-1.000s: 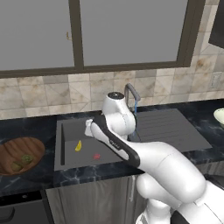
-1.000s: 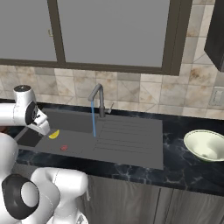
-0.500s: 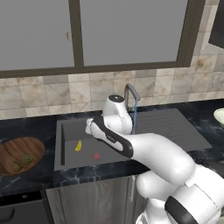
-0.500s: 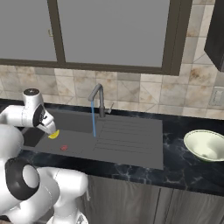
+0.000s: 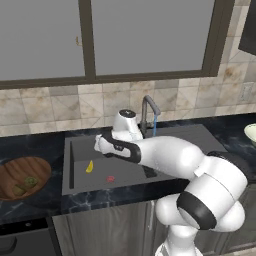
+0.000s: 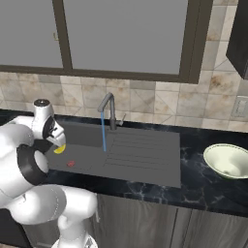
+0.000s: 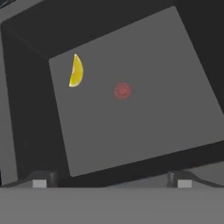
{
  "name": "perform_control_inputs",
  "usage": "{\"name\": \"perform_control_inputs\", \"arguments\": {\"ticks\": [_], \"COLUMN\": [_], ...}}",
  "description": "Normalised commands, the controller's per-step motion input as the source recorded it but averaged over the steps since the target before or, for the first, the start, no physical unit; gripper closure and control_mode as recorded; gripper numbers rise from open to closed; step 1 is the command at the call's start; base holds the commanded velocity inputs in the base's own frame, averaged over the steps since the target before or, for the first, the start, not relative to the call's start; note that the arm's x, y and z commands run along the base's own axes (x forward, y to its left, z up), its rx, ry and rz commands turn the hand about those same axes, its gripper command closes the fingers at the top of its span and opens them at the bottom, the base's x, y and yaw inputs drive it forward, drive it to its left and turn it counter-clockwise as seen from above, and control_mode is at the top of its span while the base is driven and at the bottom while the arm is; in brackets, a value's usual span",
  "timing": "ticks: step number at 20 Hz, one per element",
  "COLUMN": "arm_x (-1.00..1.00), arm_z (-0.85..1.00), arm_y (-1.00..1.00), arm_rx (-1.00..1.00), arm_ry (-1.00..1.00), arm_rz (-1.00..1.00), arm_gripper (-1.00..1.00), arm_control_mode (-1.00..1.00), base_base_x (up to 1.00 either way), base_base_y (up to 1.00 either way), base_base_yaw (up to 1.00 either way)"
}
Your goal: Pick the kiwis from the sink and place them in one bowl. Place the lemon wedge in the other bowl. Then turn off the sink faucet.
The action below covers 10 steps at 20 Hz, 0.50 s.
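Jaws wide apart, empty, above sink point(image 5: 165, 145) basin; lemon wedge point(image 7: 76, 71) on basin floor nr red disc point(image 7: 123, 91); kiwis point(image 5: 25, 185) in wooden bowl point(image 5: 42, 167).

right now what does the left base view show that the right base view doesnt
Left base view alone: the wooden bowl on the counter left of the sink, with the two kiwis already in it.

Right base view alone: the whole of the pale bowl on the counter right of the sink.

Both: the sink with the lemon wedge and a small red thing on its floor, the faucet running a blue stream, and the arm reaching over the basin.
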Motion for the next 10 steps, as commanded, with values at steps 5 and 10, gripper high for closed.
{"name": "perform_control_inputs", "arguments": {"ticks": [5, 10], "arm_x": [0.28, 0.26], "arm_z": [-0.32, -0.33], "arm_y": [0.16, 0.04], "arm_rx": [0.0, 0.0], "arm_ry": [0.0, -0.01], "arm_rz": [0.0, 0.0], "arm_gripper": [-1.0, -1.0], "arm_control_mode": [-1.0, -1.0], "base_base_x": [0.0, 0.0], "base_base_y": [0.0, 0.0], "base_base_yaw": [0.0, 0.0]}}
